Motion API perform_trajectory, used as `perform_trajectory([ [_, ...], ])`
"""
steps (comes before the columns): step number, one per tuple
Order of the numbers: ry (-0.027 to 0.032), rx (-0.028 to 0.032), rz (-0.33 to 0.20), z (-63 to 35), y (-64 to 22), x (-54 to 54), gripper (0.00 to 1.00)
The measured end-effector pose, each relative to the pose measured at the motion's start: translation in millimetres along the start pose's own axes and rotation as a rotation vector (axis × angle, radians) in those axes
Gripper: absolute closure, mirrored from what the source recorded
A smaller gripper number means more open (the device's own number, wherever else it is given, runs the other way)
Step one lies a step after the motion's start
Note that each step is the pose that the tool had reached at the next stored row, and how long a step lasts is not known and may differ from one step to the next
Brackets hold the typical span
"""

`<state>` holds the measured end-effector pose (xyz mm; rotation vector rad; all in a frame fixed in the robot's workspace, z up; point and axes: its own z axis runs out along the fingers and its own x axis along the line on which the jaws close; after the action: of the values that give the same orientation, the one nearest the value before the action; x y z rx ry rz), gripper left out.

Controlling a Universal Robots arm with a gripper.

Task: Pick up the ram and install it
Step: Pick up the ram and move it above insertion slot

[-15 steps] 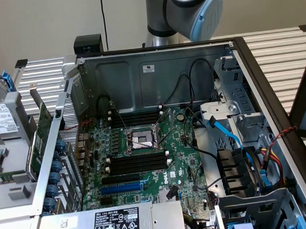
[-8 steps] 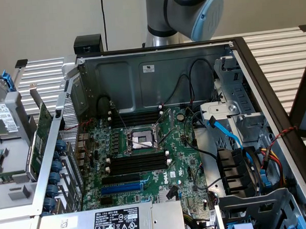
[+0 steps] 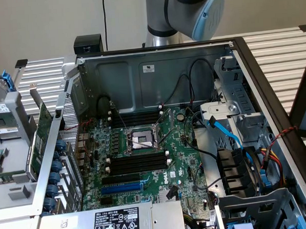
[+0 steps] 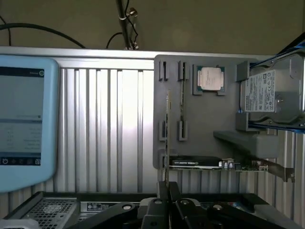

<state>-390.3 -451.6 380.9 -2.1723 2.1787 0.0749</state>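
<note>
Dark two-fingered gripper clamped on the thin, narrow ram stick, seen edge-on; pickup apparently done, installation left: long black memory slots, at 6 o'clock of the metal processor socket in the exterior view, appear unfilled

In the exterior view we are looking steeply down into the open case from above its power-supply end, fairly near, facing the arm behind the far wall. From the wrist we are looking down along the gripper, which is sitting close in the foreground with the ram edge-on to us. Beyond it we are looking across the ribbed table toward the grey holder, farther off. Both views are sharing the holder, at the exterior view's left, its card and the table.
</note>
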Motion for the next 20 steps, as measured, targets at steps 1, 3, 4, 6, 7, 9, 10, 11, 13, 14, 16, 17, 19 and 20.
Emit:
perform_trajectory([
  [1, -0.0001, -0.0036, -0.002, -0.2, -2.4, 0.0, 0.87],
  [3, -0.0001, -0.0174, -0.003, -0.4, -6.4, -0.1, 0.87],
  [4, 0.0000, -0.0256, -0.004, -0.4, -8.3, -0.1, 0.87],
  [6, -0.0001, -0.0428, -0.004, -0.5, -12.3, -0.1, 0.87],
  [7, 0.0000, -0.0458, -0.005, -1.6, -15.6, -0.1, 0.87],
  [9, 0.0001, -0.0470, -0.006, -5.7, -22.0, 0.1, 0.87],
  [10, -0.0001, -0.0469, -0.006, -7.4, -24.6, 0.4, 0.87],
  [11, -0.0002, -0.0469, -0.006, -8.4, -27.3, 0.6, 0.87],
  [13, -0.0001, -0.0469, -0.006, -9.4, -32.6, 1.0, 0.87],
  [14, -0.0001, -0.0470, -0.006, -9.8, -35.0, 1.1, 0.87],
  [16, -0.0001, -0.0470, -0.006, -10.5, -39.7, 1.5, 0.87],
  [17, -0.0001, -0.0470, -0.006, -11.0, -42.0, 1.7, 0.87],
  [19, -0.0002, -0.0469, -0.006, -11.9, -46.2, 2.1, 0.87],
  [20, -0.0002, -0.0470, -0.006, -12.4, -48.3, 2.3, 0.87],
])
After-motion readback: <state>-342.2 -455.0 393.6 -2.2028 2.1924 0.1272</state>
